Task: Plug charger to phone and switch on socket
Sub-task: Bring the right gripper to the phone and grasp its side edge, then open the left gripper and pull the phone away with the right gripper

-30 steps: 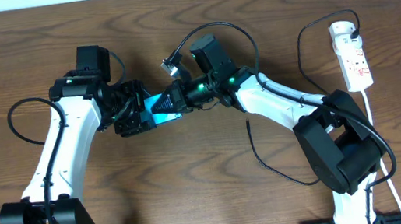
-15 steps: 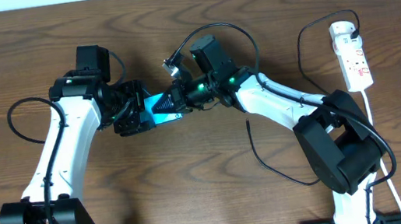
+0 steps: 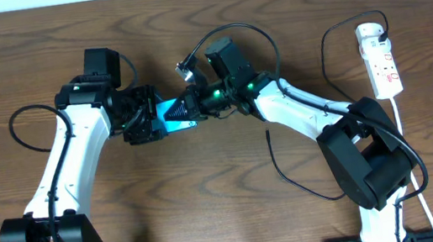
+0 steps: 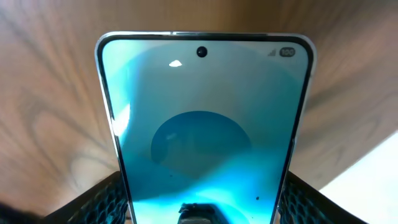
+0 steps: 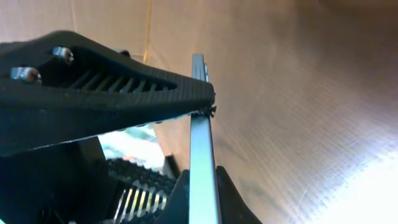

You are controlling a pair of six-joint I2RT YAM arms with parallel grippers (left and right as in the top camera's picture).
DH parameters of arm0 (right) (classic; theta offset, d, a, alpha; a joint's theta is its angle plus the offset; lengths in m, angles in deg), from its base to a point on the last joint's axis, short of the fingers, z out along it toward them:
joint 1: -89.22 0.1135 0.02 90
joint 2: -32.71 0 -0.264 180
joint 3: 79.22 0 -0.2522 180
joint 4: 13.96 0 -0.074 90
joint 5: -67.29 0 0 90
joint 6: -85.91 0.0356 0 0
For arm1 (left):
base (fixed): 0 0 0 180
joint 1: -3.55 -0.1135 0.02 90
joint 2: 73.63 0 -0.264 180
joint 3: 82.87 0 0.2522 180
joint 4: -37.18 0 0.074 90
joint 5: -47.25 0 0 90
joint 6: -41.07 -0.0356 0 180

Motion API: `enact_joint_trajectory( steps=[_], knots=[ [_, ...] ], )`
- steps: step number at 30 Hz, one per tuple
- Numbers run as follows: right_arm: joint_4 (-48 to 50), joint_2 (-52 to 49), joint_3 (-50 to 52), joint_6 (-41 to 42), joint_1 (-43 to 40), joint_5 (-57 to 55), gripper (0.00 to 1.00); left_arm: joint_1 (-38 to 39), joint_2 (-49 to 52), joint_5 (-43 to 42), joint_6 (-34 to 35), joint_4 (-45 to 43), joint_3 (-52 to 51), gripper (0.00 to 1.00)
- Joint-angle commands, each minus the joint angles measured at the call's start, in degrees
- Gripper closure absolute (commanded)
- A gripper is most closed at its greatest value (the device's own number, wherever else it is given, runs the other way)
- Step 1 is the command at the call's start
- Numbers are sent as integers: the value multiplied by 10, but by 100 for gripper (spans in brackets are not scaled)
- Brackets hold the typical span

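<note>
The left tool (image 3: 151, 120) is clamped on a slim rectangular smartphone with a bright cyan screen (image 4: 202, 118). In the left wrist view its black ribbed fingers (image 4: 102, 202) press the two long sides near the end closest to that camera. The smartphone is held over the brown wood-grain tabletop (image 3: 212, 211), between the two arms. From overhead its long axis runs roughly left to right, slightly tilted. The end with the camera hole points away from the left tool and towards the right tool (image 3: 191, 109), which sits just at that end. The screen carries a darker round shape, and the only readable writing is "100" in its top corner.

In the right wrist view the smartphone appears edge-on as a silver strip. A black slotted finger with two bolt heads (image 5: 112, 102) meets that edge with its tip. The right tool is together.

Well apart, on the right of the tabletop, lies a white elongated power strip with red marks (image 3: 382, 64). Its long axis runs far to near, with the rounded end farthest and a white cord (image 3: 397, 112) leaving the near end. The marks are too small to read. A black plug (image 3: 384, 29) sits at the rounded end. From it the thin black charger cable (image 3: 325, 59) loops left and down towards the right arm, where it passes out of sight. A thicker black cable (image 3: 242, 28) arches over the right arm's wrist.
</note>
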Motion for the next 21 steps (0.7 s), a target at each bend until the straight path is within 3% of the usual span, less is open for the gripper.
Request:
enact_joint_trajectory(
  steps=[1,3,5,15,21],
  knots=[
    [-14,1,-2,-25,6,41,99,-24,-3,3,-116,-70,6,33],
    [-16,1,-2,-26,6,41,99,-43,-3,-50,-170,-125,6,25],
    [-16,1,-2,-27,5,41,99,-56,-3,-78,-174,-140,6,24],
    [-16,1,-2,-35,5,41,99,-76,-4,-128,-185,-145,6,23],
    [-17,1,-2,-35,4,41,99,-88,-4,-198,-225,-235,6,22]
  ],
)
